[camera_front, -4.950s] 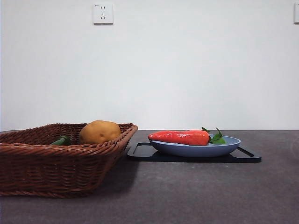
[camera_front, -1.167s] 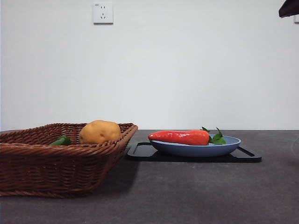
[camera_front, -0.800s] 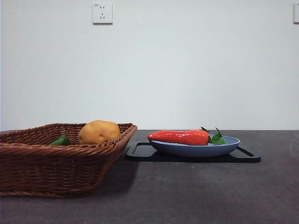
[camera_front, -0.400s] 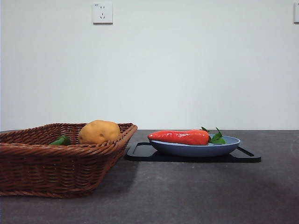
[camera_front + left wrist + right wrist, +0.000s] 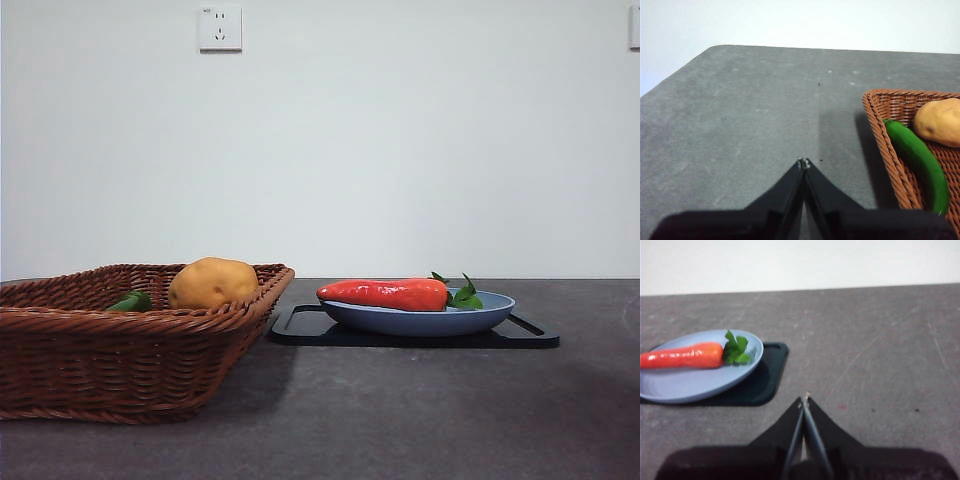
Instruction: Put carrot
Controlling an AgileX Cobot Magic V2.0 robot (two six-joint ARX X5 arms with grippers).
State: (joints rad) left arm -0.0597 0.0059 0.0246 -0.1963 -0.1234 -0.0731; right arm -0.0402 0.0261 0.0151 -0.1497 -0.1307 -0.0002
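Two containers share the dark table [image 5: 420,420]: a large wicker basket [image 5: 110,360] and, beside it, a black tray [image 5: 535,335] bearing a blue plate [image 5: 420,320]. The carrot [image 5: 385,294] lies lengthwise on the plate, leaves at one end, untouched. In the basket sit a potato [image 5: 212,283] and a long green vegetable [image 5: 917,160]. Left gripper [image 5: 804,162] hangs over bare table beside the basket's rim, jaws pressed together, empty. Right gripper [image 5: 804,401] hangs over the table near the tray's corner, apart from the plate, jaws likewise closed on nothing. Judgement: if the carrot belongs on the plate, the task looks complete; if the basket, nothing is begun.
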